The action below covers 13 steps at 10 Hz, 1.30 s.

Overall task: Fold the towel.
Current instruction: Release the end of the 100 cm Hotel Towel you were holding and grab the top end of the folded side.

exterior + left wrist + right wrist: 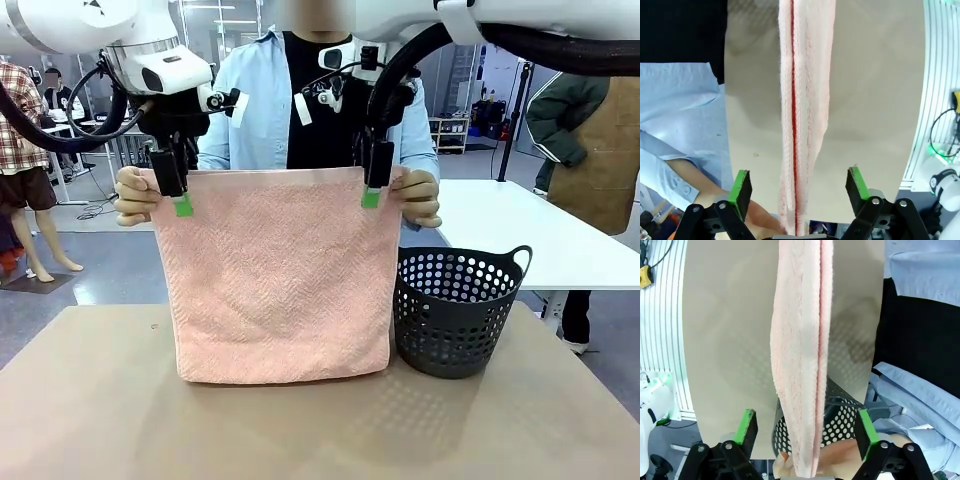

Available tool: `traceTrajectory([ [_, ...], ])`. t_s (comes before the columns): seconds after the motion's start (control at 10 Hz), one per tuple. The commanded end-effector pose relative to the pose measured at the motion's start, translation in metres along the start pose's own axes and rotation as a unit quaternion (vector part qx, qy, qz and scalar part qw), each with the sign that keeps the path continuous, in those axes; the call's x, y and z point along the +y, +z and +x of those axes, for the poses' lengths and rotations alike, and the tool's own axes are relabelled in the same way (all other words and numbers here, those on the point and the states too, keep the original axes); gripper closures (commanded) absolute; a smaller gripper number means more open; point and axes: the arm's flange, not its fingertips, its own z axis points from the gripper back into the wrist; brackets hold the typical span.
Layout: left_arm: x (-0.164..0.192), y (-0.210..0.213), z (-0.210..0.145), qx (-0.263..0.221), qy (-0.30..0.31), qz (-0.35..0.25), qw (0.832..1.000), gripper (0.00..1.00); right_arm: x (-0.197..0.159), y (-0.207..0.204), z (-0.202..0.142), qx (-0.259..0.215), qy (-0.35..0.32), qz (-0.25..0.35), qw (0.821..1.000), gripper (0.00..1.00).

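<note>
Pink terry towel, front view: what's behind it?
Behind the pale pink terry towel: a person in a light blue shirt, hands holding its top corners. Its cloth hides the person's waist and the far edge of the brown table.

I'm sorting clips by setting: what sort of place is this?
Likely a robotics lab or workshop hall: white robot arms over a brown table, a person holding up a towel for them, and a white workbench behind.

A tan table [100, 400] carries 1 dark perforated basket [455, 315].
</note>
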Motion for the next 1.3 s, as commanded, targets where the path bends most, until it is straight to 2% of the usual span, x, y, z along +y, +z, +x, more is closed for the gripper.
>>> traceTrajectory([
  [0.0, -0.0043, -0.0001, -0.0031, -0.01, 0.011, -0.007, 1.0, 0.59, 0.0016, 0.0009, 0.0065, 0.002, -0.012, 0.004, 1.0, 0.6],
  [0.1, -0.0044, 0.0002, -0.0025, -0.008, 0.008, -0.006, 1.0, 0.65, 0.0011, 0.0003, 0.0065, 0.003, -0.011, 0.005, 1.0, 0.76],
  [0.2, -0.0048, -0.0001, -0.0019, -0.005, 0.004, -0.006, 1.0, 1.0, 0.0006, 0.0014, 0.006, 0.001, -0.013, 0.004, 1.0, 1.0],
  [0.4, -0.0039, -0.0007, -0.001, -0.005, 0.006, -0.008, 1.0, 1.0, 0.0, 0.0037, 0.0057, 0.001, -0.016, 0.004, 1.0, 1.0],
  [0.5, -0.0032, 0.0, -0.0006, -0.007, 0.005, -0.009, 1.0, 0.85, -0.001, 0.0039, 0.0056, 0.0, -0.019, 0.004, 1.0, 0.98],
  [0.6, -0.0026, 0.0007, -0.0012, -0.007, 0.006, -0.009, 1.0, 0.95, -0.0012, 0.0045, 0.0058, 0.0, -0.021, 0.004, 1.0, 1.0],
  [0.7, -0.0025, 0.0011, -0.0018, -0.006, 0.006, -0.01, 1.0, 1.0, -0.0013, 0.0046, 0.0062, 0.0, -0.02, 0.005, 1.0, 1.0],
  [1.1, -0.0038, -0.0008, -0.0048, -0.011, 0.002, -0.01, 1.0, 1.0, 0.0013, -0.0006, 0.0049, 0.007, -0.015, 0.02, 1.0, 1.0],
  [1.2, -0.0001, -0.0003, -0.0002, 0.0, 0.004, -0.001, 1.0, 1.0, -0.0002, 0.0013, 0.0008, -0.001, -0.005, 0.0, 1.0, 1.0],
])
